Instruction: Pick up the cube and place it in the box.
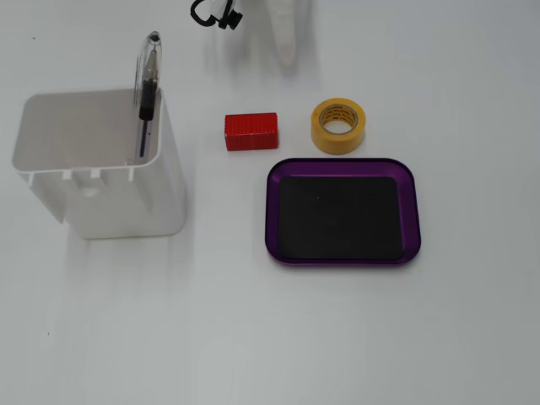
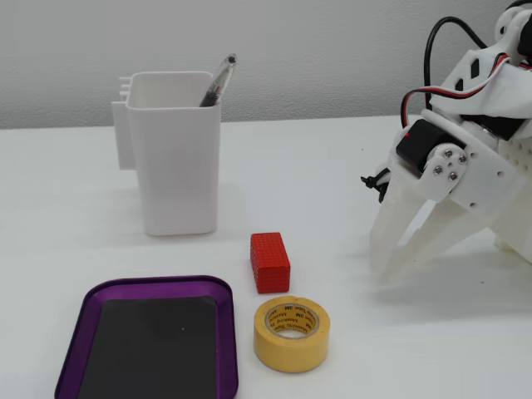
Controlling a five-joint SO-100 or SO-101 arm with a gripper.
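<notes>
1. Your gripper (image 2: pixel 389 268) stands at the right of this fixed view, its white fingers (image 2: pixel 395 224) pointing down at the table (image 2: pixel 349 158) and fully shut, holding nothing.
2. The cube (image 2: pixel 269 262) lies well apart from it, near the centre.
3. Just in front of the cube you see a yellow tape roll (image 2: pixel 292 332).
4. The box (image 2: pixel 80 317) sits at the lower left, its black base bare.
5. Behind stands a white container (image 2: pixel 176 162) with a pen (image 2: pixel 218 80) leaning out.
</notes>
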